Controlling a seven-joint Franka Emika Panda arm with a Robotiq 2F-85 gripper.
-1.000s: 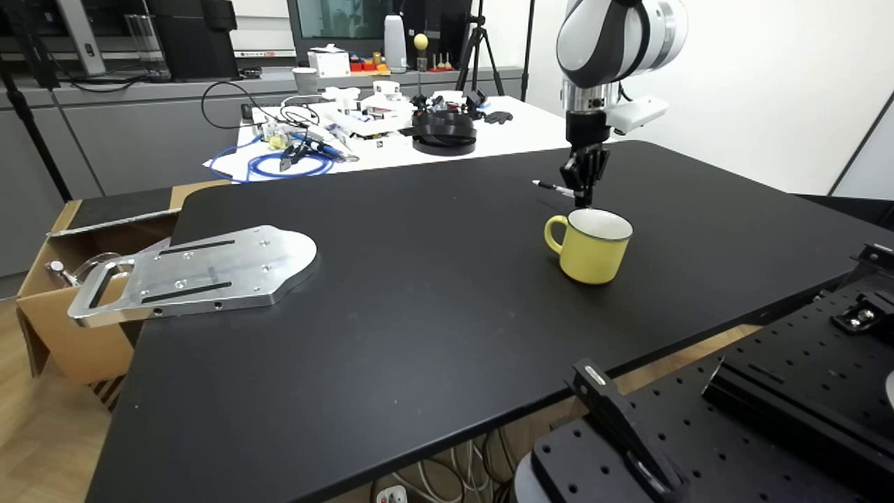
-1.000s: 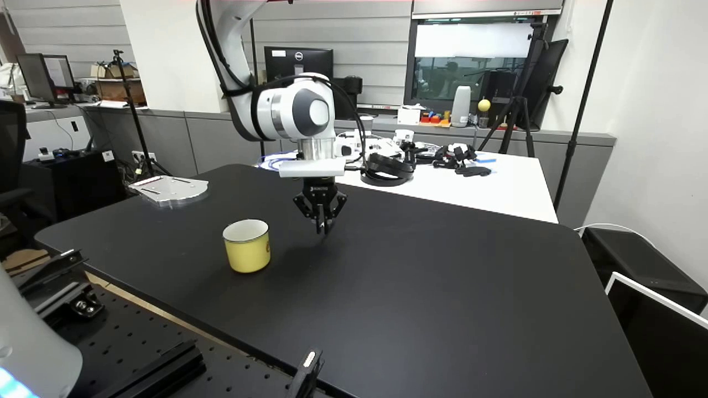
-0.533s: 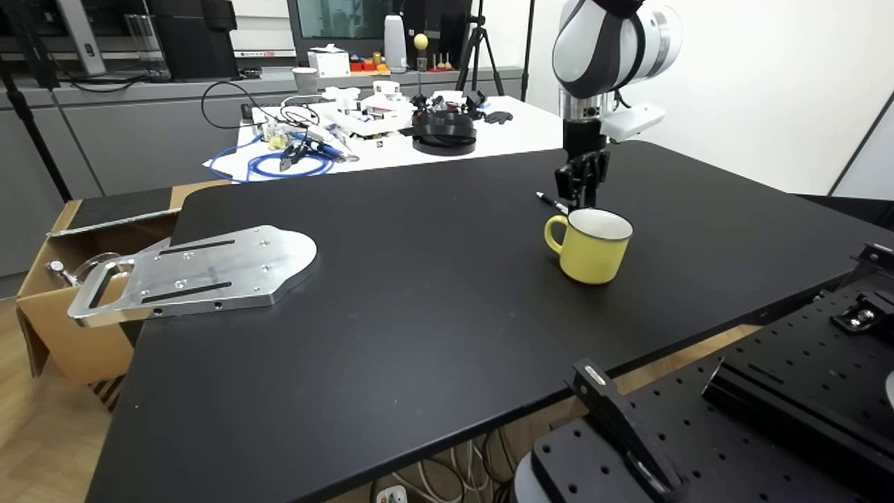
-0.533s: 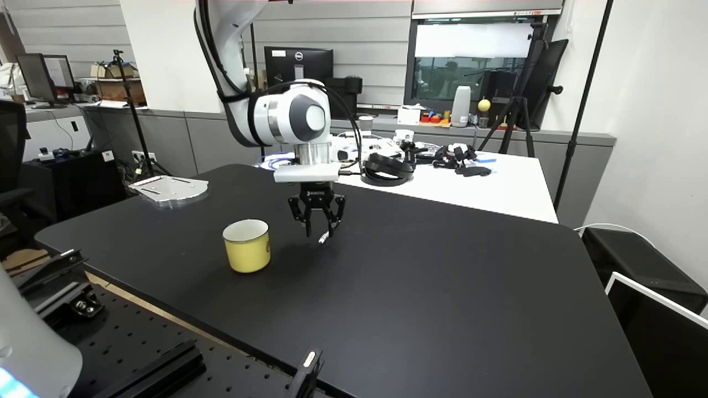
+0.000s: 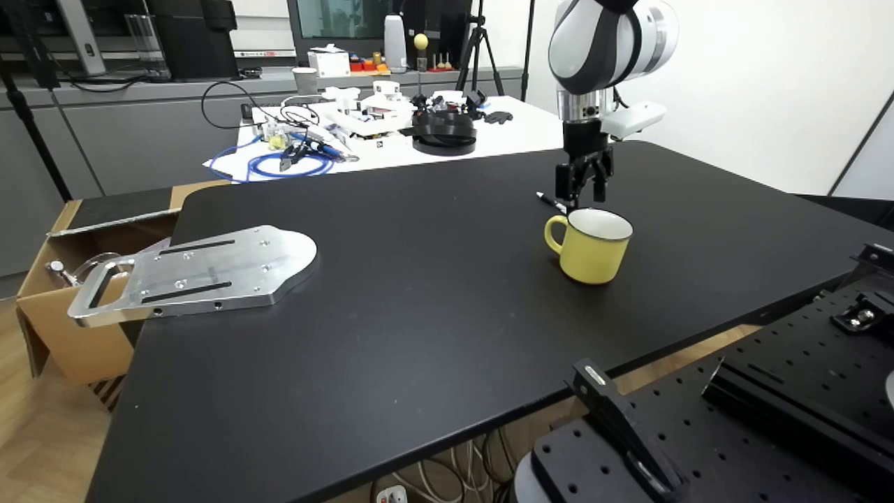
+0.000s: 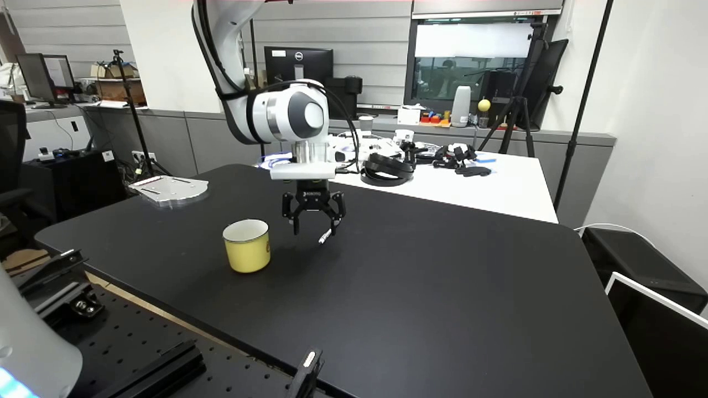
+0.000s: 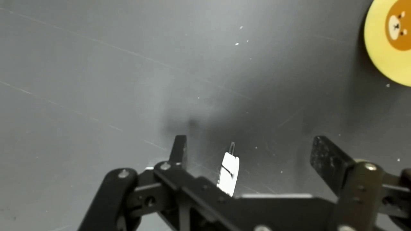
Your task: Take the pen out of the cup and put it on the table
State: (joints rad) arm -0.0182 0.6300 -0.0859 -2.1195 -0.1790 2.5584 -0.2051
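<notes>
The tool (image 6: 315,229) is hanging with its jaws wide apart. Below it the pen (image 7: 230,178) (partly hidden in the wrist view) is lying on the tabletop (image 6: 442,287); the yellow cup (image 6: 247,254) is standing upright near the tool, a metal plate (image 6: 171,189) resting farther away.

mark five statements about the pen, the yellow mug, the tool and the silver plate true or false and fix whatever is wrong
1. The slim black-and-white pen lies on the large matte-black table. True.
2. The silver metal plate with a cut-out handle rests wholly on the table. False: the plate's handle end juts past the table's edge.
3. The squat yellow mug with a white inside bears an orange bear picture. True.
4. The pen is inside the mug. False: it lies outside the mug.
5. The black two-fingered tool is open. True.
</notes>
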